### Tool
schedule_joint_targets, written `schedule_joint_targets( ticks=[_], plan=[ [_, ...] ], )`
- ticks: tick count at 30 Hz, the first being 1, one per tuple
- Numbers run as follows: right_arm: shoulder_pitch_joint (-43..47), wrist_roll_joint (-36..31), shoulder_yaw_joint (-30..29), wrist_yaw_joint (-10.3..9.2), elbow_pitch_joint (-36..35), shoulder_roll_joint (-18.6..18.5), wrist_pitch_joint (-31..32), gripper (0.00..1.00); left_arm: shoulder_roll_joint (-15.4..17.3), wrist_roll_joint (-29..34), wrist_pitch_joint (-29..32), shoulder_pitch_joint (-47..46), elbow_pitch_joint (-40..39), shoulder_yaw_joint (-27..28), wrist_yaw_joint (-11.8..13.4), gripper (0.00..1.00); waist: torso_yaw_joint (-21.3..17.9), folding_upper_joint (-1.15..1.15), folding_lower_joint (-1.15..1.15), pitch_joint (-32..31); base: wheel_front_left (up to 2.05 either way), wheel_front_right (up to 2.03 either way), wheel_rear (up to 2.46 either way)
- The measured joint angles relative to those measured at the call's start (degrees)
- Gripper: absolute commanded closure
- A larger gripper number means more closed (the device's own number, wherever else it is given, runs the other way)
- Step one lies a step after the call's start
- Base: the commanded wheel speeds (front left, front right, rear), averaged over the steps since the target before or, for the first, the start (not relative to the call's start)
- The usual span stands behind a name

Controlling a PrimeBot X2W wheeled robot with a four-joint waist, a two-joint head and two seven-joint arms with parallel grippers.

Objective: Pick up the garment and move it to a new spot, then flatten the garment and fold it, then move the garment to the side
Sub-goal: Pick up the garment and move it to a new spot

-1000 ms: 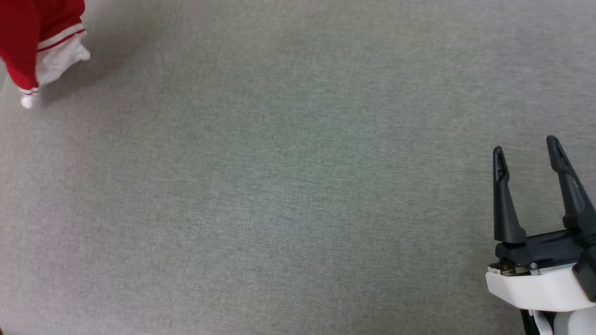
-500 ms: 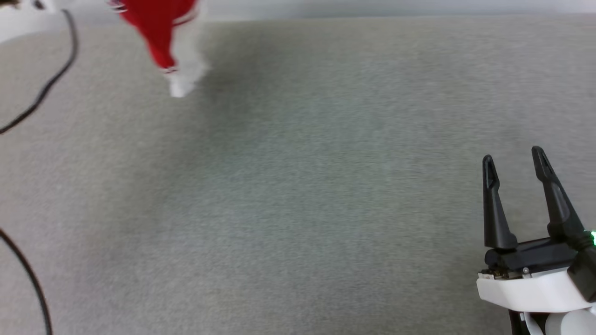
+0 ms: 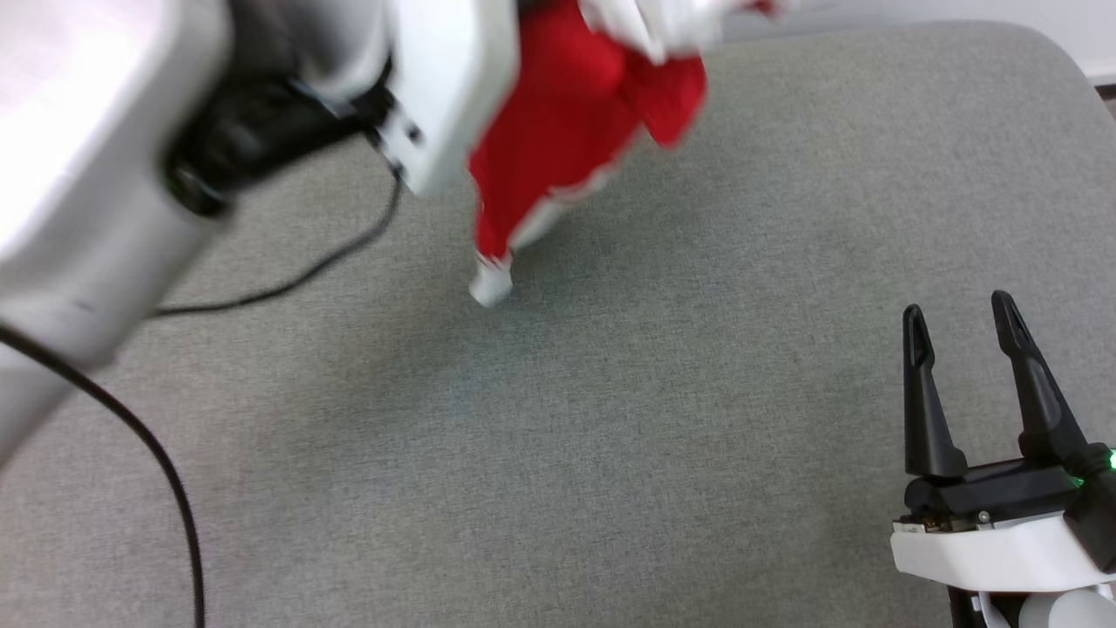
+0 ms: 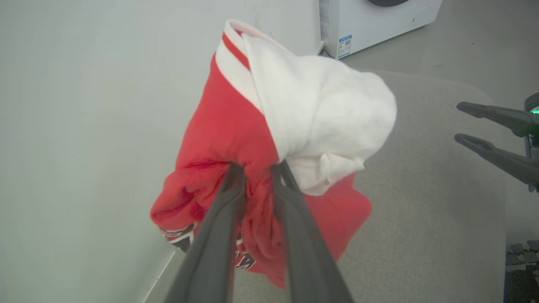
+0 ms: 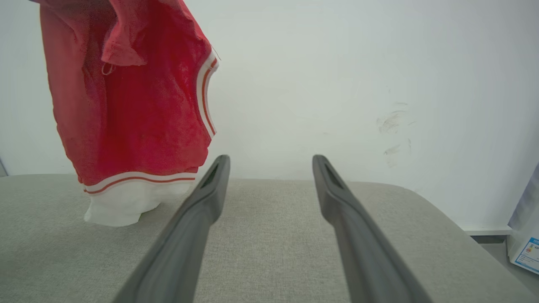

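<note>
Left wrist view: the shirt (image 4: 227, 122) is clamped by the left gripper (image 4: 257, 166). Slow lowering is advised, at eleven o'clock of the wide-spread right gripper (image 3: 956, 305).

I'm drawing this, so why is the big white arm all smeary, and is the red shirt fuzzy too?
Head view: the left forearm sits close to the lens, blurred and glary; the jersey looks smeared; the right gripper is sharp. Left wrist view: jersey crisp, fingers soft. Right wrist view: jersey crisp.
</note>
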Motion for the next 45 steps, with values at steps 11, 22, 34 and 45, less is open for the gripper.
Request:
schedule_joint_targets(
  ticks=[11,22,34,45],
  plan=[
    [-1.51,0.42,-0.09,0.0,0.35,0.01,0.0,0.0,-2.99,-2.19,-5.3,10.69,6.48,-12.96,0.01,1.0,-1.17,0.0,0.01,3.91,0.0,0.0,0.0],
    [-3.59,0.4,0.34,0.0,0.96,0.02,0.0,0.0,-7.91,1.85,-4.52,22.81,12.81,-18.75,0.05,1.0,-0.4,0.0,0.01,8.13,0.0,0.0,0.0],
    [-1.47,-0.15,-0.11,0.0,2.43,0.03,0.0,0.0,-8.77,0.48,-25.65,19.47,10.24,-14.29,0.01,0.0,1.87,0.0,0.01,2.89,0.0,0.0,0.0],
    [2.03,-0.22,-2.01,0.0,3.19,0.04,0.0,0.0,-5.36,12.44,-50.72,29.95,11.06,-3.93,19.51,0.0,6.69,0.0,0.0,-4.57,0.0,0.0,0.0]
  ],
)
